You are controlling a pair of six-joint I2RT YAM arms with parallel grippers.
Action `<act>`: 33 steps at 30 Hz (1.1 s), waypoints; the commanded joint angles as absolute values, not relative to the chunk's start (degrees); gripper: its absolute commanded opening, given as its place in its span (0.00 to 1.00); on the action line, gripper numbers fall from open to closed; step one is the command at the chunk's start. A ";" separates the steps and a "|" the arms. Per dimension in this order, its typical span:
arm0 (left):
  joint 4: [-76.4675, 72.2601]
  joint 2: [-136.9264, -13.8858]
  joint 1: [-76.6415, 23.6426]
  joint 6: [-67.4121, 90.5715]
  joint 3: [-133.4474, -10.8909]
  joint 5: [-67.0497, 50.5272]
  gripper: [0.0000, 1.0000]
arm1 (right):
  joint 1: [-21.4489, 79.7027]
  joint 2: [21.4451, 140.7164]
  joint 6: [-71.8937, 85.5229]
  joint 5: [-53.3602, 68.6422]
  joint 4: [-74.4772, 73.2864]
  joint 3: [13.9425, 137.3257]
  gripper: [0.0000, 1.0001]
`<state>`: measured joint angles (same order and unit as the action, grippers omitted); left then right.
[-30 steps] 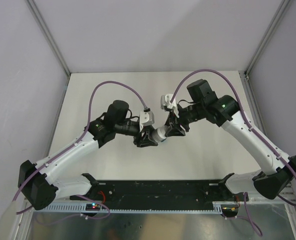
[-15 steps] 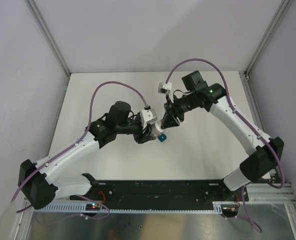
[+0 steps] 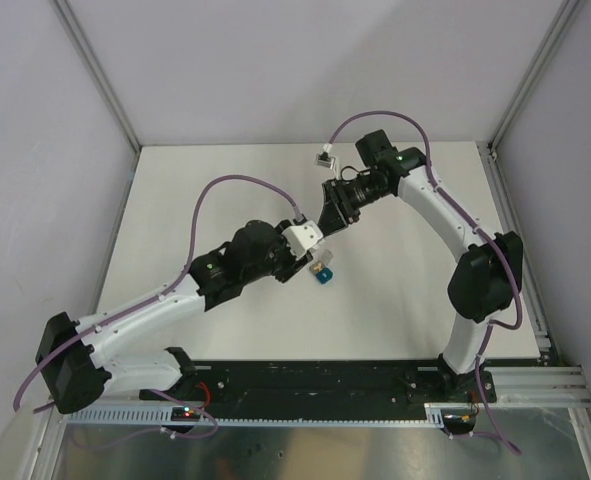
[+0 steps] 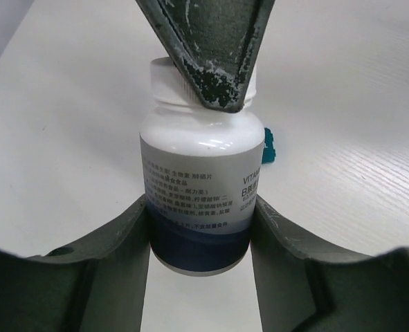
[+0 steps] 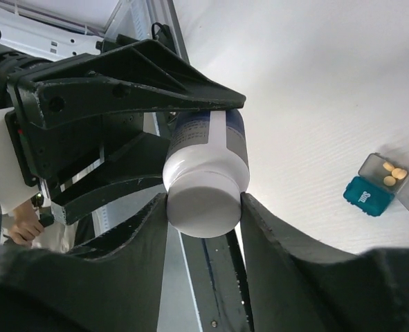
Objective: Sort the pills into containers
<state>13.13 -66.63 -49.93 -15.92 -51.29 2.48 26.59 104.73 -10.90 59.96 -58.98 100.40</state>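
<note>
white tabletop (image 3: 205, 190): white round plastic bottle (image 4: 201, 149) is clamped by left gripper (image 4: 198, 211), its white cap (image 5: 203, 197) pinched by right gripper (image 5: 204, 216); joined teal-and-grey plastic cube containers (image 5: 384, 185) lie on it nearby, yellow pills (image 5: 394, 171) in grey one.

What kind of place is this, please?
Probably a robotics test cell: a white table enclosed by plain grey panels on aluminium posts, with a white left arm and right arm bolted at its near edge.
</note>
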 commanded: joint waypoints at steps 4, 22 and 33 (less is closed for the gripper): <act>3.37 -64.62 -50.68 -18.15 -52.26 6.30 0.00 | 26.67 99.93 -10.53 60.51 -58.84 102.53 0.75; 6.03 -62.31 -48.47 -18.08 -52.54 -5.21 0.00 | 25.98 80.99 -15.19 49.73 -52.31 93.33 1.00; 6.81 -61.81 -42.48 -11.61 -54.60 -19.17 0.00 | 22.68 79.44 -12.84 54.22 -53.43 91.65 1.00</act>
<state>7.79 -63.31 -45.12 -15.33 -51.44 -10.35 23.33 81.08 -13.02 52.25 -54.08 91.50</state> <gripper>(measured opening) 0.558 0.993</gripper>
